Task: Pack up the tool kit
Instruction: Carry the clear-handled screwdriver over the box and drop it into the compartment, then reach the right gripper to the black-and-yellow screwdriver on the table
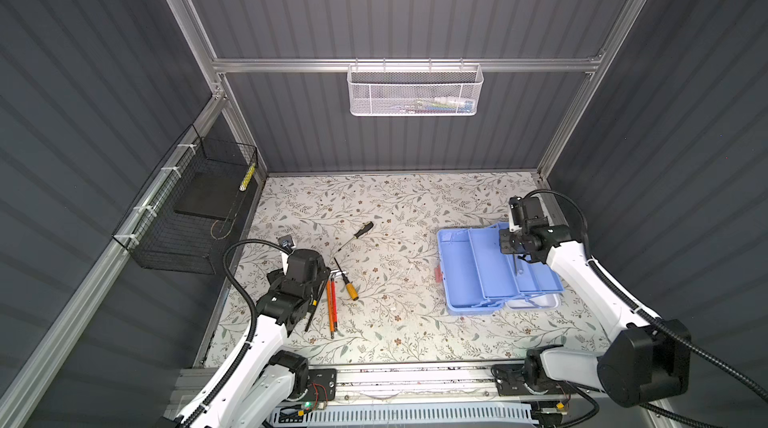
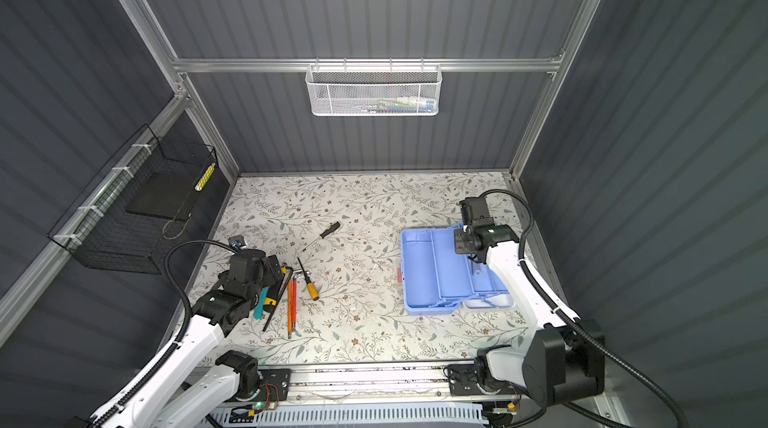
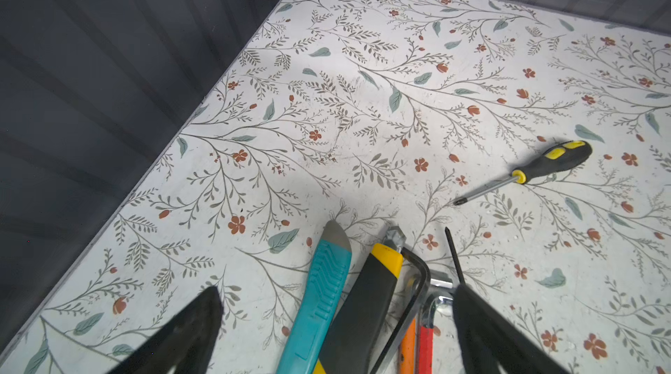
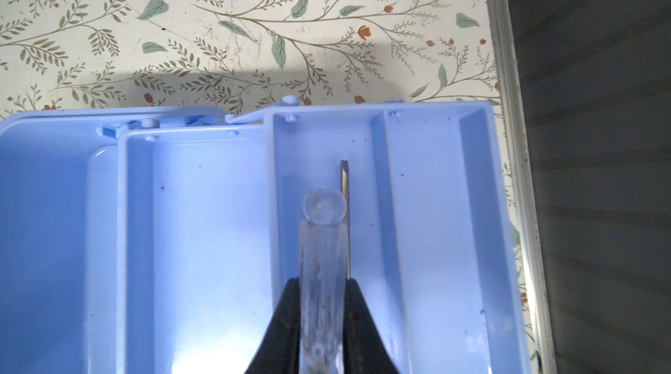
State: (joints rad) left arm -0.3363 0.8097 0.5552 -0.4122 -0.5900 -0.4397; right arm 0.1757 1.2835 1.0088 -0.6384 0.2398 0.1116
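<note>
The tool kit lies open on the right in both top views, its light blue trays fanned out and a white part beneath them. My right gripper is shut on a clear-handled screwdriver, held over a tray compartment. My left gripper hangs open over a heap of tools: a teal knife, a black and yellow knife, a hex key and orange and red tools. A black-handled screwdriver lies apart.
An orange-handled screwdriver lies just right of the heap. A black wire basket hangs on the left wall, a white mesh basket on the back rail.
</note>
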